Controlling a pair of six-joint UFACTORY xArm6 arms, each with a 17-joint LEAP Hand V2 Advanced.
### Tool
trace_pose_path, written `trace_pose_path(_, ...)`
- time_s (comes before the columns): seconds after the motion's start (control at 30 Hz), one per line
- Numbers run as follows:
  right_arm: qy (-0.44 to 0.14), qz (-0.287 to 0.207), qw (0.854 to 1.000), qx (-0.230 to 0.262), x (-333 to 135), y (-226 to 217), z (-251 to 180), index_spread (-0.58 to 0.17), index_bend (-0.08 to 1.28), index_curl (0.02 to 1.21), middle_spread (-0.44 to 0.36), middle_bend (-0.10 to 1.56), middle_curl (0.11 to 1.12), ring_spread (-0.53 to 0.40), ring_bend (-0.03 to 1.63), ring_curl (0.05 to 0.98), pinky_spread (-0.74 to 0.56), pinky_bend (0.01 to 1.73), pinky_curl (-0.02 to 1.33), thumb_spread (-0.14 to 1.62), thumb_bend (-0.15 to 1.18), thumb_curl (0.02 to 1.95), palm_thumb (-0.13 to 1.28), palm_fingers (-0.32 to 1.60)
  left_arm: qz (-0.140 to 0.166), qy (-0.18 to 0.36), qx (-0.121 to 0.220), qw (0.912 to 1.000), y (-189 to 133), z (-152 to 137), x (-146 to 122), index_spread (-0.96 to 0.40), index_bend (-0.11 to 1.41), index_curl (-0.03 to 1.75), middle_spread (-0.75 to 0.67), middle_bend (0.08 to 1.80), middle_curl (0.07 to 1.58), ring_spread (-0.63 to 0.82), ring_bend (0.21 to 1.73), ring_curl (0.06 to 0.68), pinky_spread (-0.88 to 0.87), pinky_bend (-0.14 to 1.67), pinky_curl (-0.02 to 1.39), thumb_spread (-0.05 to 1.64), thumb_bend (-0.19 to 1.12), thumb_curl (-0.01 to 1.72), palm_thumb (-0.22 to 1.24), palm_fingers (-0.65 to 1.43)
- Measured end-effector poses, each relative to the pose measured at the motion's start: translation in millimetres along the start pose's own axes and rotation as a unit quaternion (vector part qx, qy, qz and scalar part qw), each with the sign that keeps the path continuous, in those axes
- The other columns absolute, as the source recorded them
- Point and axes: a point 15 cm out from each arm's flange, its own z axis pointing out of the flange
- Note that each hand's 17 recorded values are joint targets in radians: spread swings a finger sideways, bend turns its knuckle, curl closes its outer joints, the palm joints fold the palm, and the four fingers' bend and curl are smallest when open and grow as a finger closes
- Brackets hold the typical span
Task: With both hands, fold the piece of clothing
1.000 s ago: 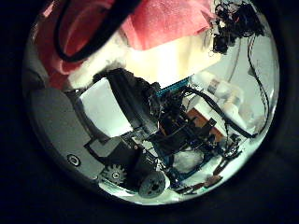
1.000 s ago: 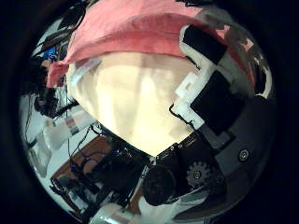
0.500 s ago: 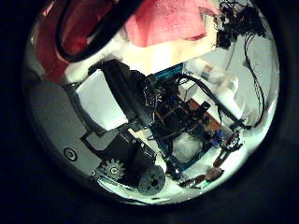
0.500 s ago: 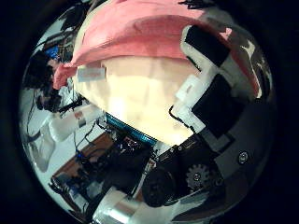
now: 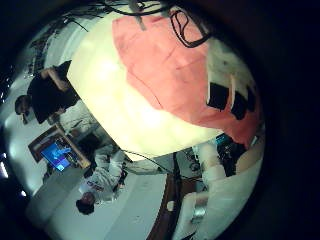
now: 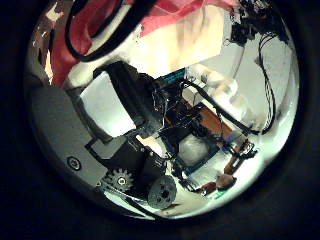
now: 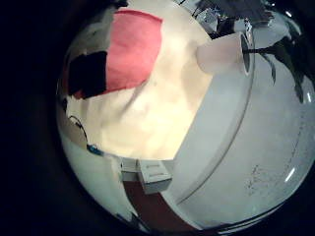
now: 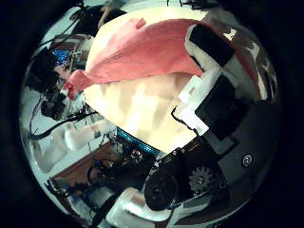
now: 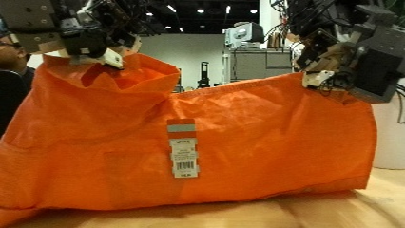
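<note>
Above the counter (image 9: 355,214), the orange garment (image 9: 190,133) hangs spread like a curtain, its lower hem resting on the counter. The left hand (image 9: 95,33) and right hand (image 9: 342,52) each have fingers curled, pinching a top corner. If either pinch slips, that corner would likely drop and the cloth bunch up.

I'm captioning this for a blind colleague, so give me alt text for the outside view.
An orange piece of clothing hangs spread like a curtain between two raised robot hands, its bottom edge touching the wooden table. The left hand pinches one top corner and the right hand the other. A white tag sits near the garment's middle.
</note>
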Motion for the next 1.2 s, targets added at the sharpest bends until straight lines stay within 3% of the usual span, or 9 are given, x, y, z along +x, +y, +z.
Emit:
trace_pose_path(0.5,-0.028,0.026,0.999,-0.019,29,-96,31,-0.34,1.03,1.06,-0.22,1.21,1.05,-0.287,1.31,0.921,-0.28,1.16,1.07,1.32,0.0,0.81,1.08,0.91,-0.052,0.026,0.015,0.9982,-87,-10,-83,-0.74,0.27,1.35,-0.57,0.87,1.12,-0.43,1.24,0.594,-0.71,0.92,0.71,1.59,0.19,0.29,0.51,0.97)
trace_pose_path(0.8,-0.051,0.028,0.998,-0.009,24,-163,49,-0.339,1.04,1.06,-0.228,1.22,1.06,-0.294,1.31,0.938,-0.29,1.16,1.11,1.33,0.0,0.82,1.08,0.89,-0.057,0.027,0.042,0.9971,-128,-2,-99,-0.73,0.28,1.37,-0.57,0.87,1.13,-0.42,1.25,0.598,-0.71,0.91,0.73,1.59,0.21,0.29,0.5,0.96)
trace_pose_path(0.93,-0.041,0.032,0.998,0.04,21,-196,51,-0.337,1.05,1.06,-0.23,1.22,1.06,-0.296,1.32,0.943,-0.29,1.15,1.13,1.33,0.0,0.83,1.08,0.88,-0.068,0.023,0.07,0.9949,-143,-2,-113,-0.72,0.26,1.38,-0.57,0.87,1.14,-0.42,1.25,0.6,-0.71,0.91,0.74,1.58,0.2,0.29,0.46,0.94)
trace_pose_path(1.07,-0.038,0.034,0.997,0.056,18,-210,56,-0.336,1.04,1.05,-0.232,1.22,1.05,-0.295,1.32,0.945,-0.29,1.15,1.14,1.33,-0.01,0.83,1.07,0.89,-0.091,0.059,0.079,0.991,-145,7,-122,-0.71,0.24,1.35,-0.57,0.89,1.11,-0.44,1.18,0.582,-0.71,0.84,0.73,1.54,0.13,0.25,0.33,0.89)
trace_pose_path(1.2,-0.038,0.033,0.997,0.058,17,-211,55,-0.335,1.04,1.05,-0.233,1.22,1.05,-0.295,1.32,0.945,-0.29,1.15,1.14,1.32,0.0,0.84,1.07,0.89,-0.099,0.08,0.053,0.9905,-142,28,-129,-0.66,0.16,1.29,-0.54,0.83,1.05,-0.41,1.01,0.539,-0.7,0.81,0.74,1.45,0.05,0.22,0.22,0.6)
